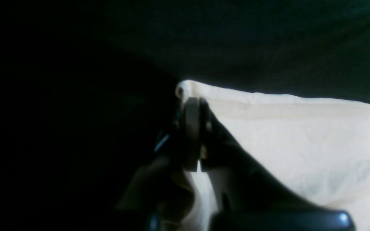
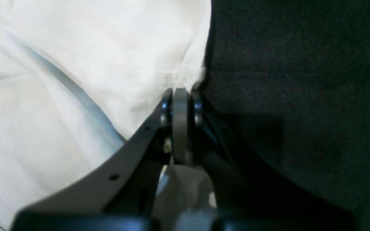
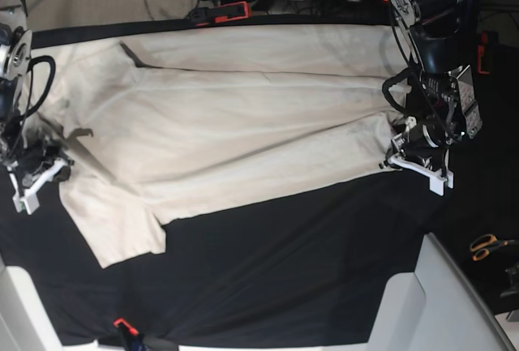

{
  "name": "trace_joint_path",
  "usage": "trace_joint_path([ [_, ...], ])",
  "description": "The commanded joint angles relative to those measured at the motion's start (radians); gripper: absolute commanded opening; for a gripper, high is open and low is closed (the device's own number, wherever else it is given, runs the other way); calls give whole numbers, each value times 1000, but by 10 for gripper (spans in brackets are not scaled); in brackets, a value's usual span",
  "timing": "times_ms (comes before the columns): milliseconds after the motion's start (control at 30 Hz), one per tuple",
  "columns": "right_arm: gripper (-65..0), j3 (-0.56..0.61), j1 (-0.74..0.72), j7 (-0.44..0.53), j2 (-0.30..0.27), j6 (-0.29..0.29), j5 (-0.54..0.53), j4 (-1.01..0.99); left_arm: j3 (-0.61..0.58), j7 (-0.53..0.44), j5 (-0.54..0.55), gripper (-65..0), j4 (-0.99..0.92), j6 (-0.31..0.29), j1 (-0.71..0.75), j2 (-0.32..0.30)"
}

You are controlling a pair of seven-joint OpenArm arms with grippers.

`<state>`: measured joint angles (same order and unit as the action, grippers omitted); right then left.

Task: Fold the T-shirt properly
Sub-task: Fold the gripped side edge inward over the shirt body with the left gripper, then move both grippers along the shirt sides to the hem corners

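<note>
The cream T-shirt (image 3: 235, 124) lies spread across the black tablecloth (image 3: 284, 270), partly folded, with one sleeve pointing to the lower left. My left gripper (image 3: 399, 145) is at the shirt's right edge. In the left wrist view, the left gripper (image 1: 196, 107) is shut on a hemmed corner of the T-shirt (image 1: 300, 138). At the shirt's left edge is my right gripper (image 3: 58, 161). The right wrist view shows the right gripper (image 2: 180, 94) shut on the stitched edge of the T-shirt (image 2: 75, 64).
Orange-handled scissors (image 3: 486, 246) lie at the far right of the cloth. An orange clamp (image 3: 223, 12) holds the cloth's back edge and another clamp (image 3: 123, 327) holds the front edge. A pale grey panel (image 3: 430, 302) rises at the lower right.
</note>
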<state>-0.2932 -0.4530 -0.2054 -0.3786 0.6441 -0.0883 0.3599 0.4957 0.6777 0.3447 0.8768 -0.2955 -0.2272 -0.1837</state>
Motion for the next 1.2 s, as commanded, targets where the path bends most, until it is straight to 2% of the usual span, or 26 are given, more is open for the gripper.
trace_joint_path([
  [0,-644,-5,-23,14,-13,4,-8,14,-2,32,-20,-650,9,3,-10,-7],
  [167,-644,-4,-28,14,-12,4,-9,24,-6,32,-20,-650,91,3,-27,-9],
  [333,-644,-2,-28,14,-12,4,-9,104,-96,37,-19,-650,170,3,-56,-32],
  [433,-644,-2,-26,14,-15,4,-8,144,-111,37,-11,-650,178,3,-65,-38],
  [1167,-644,1,-51,21,-44,4,-6,193,-104,38,-9,-650,293,3,-93,-52],
])
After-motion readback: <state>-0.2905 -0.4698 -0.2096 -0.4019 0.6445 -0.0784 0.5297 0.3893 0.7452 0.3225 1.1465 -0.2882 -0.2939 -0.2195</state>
